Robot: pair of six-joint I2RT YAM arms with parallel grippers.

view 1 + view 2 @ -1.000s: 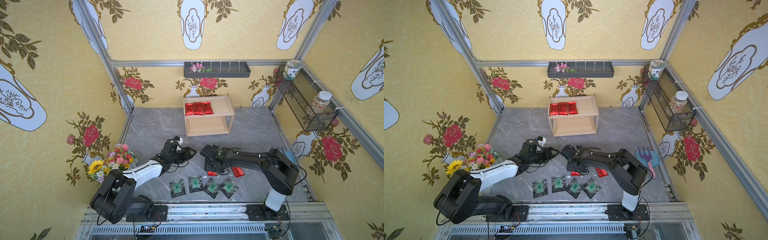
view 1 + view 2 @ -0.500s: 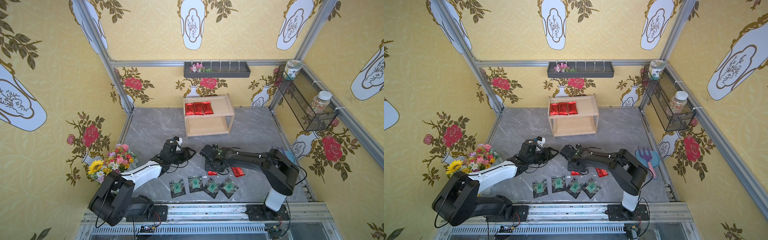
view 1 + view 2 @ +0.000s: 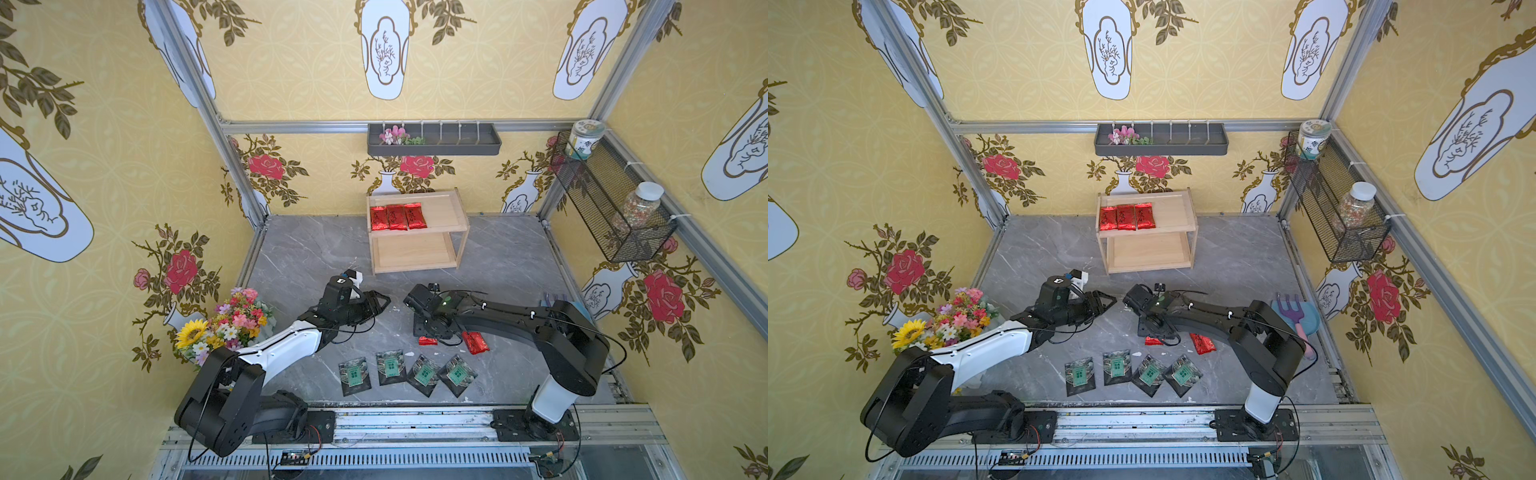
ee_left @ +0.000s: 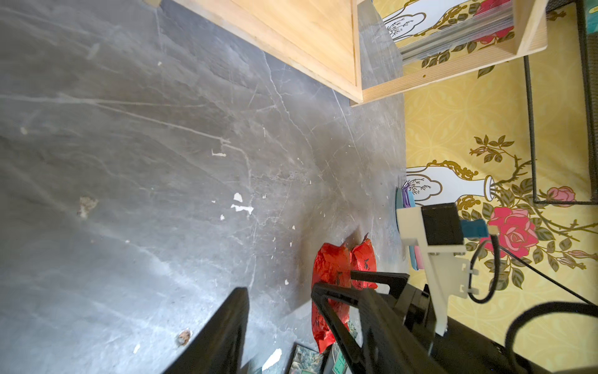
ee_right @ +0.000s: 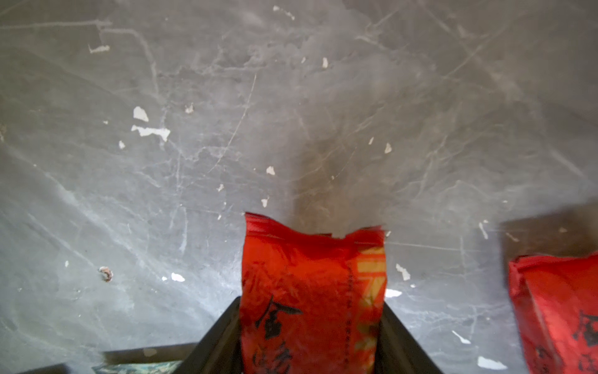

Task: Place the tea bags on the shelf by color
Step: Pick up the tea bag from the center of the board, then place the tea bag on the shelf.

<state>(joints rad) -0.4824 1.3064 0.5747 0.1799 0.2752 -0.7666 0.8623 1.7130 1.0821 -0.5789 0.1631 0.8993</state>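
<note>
Right wrist view first: I've got a shiny red oblong foil sachet with dark script (image 5: 310,298) sitting square between the right jaws. Both black fingers (image 5: 221,340) press against its long edges, so that's a clamp on it. Whether it's off the grey marbled table (image 5: 226,129) I can't tell from here. A second red foil sachet (image 5: 556,311) lies just beside it, apart from the jaws.

Over to both top views: the right arm (image 3: 511,316) reaches in low across the table. One end of the clamped sachet (image 3: 428,340) pokes out beneath its wrist, and the second sachet (image 3: 475,343) lies flat on the table right by the arm.

The left arm (image 3: 291,345) hangs near the middle of the table. The left jaws stand apart with nothing between them, tips aimed toward the right wrist, and the left wrist view shows table and the clamped sachet beyond the gap.

At the back of the table, the small two-tier light wooden shelf (image 3: 442,210) carries three red foil sachets (image 3: 397,217) side by side on the left part of its upper board. Along the front edge, four squarer dark packets with green centre labels (image 3: 390,368) lie flat in a row, well apart from the shelf.
</note>
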